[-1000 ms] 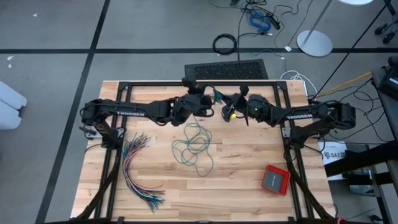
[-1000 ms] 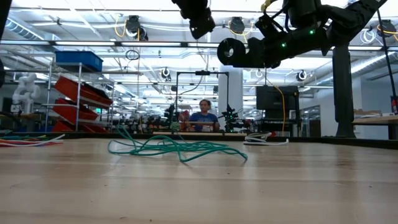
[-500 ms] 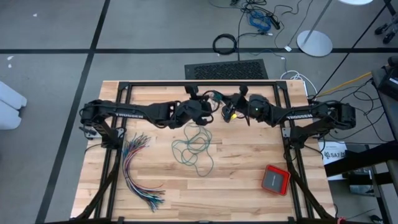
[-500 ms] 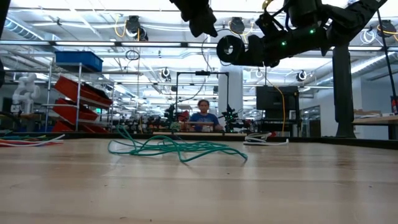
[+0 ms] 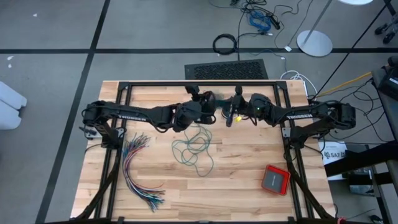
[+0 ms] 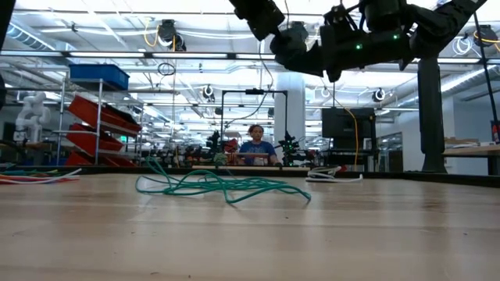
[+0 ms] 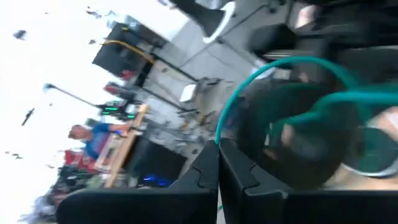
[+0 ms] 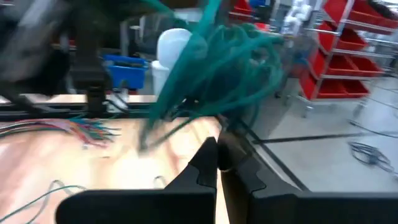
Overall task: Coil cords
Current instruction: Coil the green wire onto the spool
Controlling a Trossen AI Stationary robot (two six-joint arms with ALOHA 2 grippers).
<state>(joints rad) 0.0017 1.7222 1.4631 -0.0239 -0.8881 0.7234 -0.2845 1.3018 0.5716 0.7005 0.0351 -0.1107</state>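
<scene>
A red box point(image 5: 275, 179) is seen near the front right corner of the tabletop point(image 5: 242, 186). A fanned bundle of many-coloured wires point(image 5: 138, 171) is laid at the front left. In the middle, the loose part of the teal-green cord point(image 5: 194, 147) is spread in messy loops on the wood. In the low view this part of the cord point(image 6: 223, 186) is seen lying flat, with one strand lifted up.

Farther back, both arms are held high above the tabletop and are brought close together. The left hand point(image 5: 210, 107) and the right hand point(image 5: 231, 115) are nearly touching there. In the left wrist view, the fingers point(image 7: 205, 177) are pressed together, and a teal strand point(image 7: 273, 68) is pinched at their tips. In the right wrist view, the fingers point(image 8: 205, 163) are also closed, and a bunch of teal loops point(image 8: 230, 50) is held just past them.

Beyond the tabletop, a black mat point(image 5: 227, 70) is laid on the floor. Far off in the room, a person point(image 6: 255, 147) is seen at a bench.
</scene>
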